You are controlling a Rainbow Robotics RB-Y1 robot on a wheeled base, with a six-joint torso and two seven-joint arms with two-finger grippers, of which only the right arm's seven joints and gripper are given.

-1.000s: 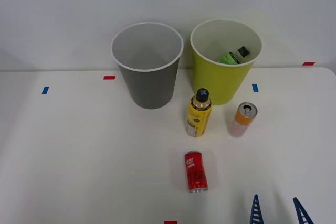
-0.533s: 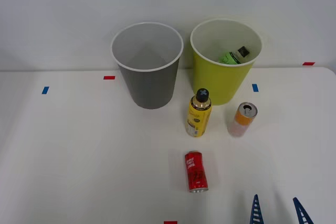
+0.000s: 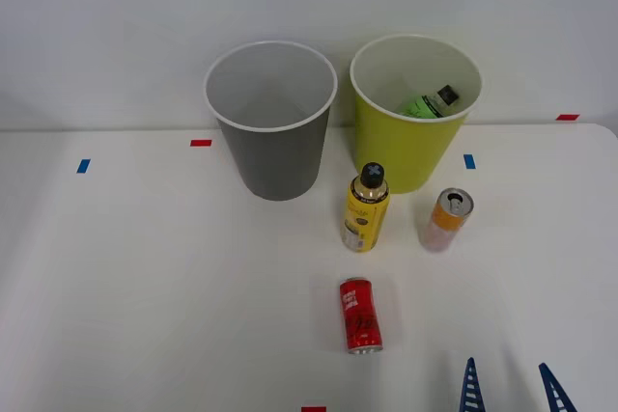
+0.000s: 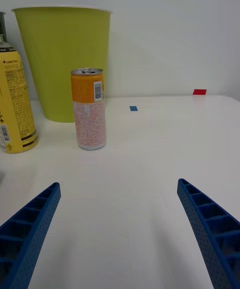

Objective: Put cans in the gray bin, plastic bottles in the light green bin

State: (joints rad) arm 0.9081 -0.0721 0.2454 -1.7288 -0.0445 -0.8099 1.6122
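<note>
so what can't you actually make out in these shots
- Green bottle in the light green bin: front view, the bin wall hides its lower part.
- Gray bin: front view, its floor is hidden by the near wall.
- Yellow bottle: wrist view, cut by the picture's edge.
- Right gripper: front view, cut off above the fingertips.

1. Right gripper (image 4: 120,234) low over the white table (image 4: 165,169), its blue ribbed fingers (image 4: 30,229) spread wide apart, nothing between them.
2. Ahead, an orange-and-pink can (image 4: 89,109) stands upright.
3. Beside it, a yellow bottle (image 4: 15,101), upright too.
4. Behind both stands the light green bin (image 4: 65,54).
5. Blue tape mark (image 4: 133,108) and red tape mark (image 4: 199,91) on the table farther back.
</note>
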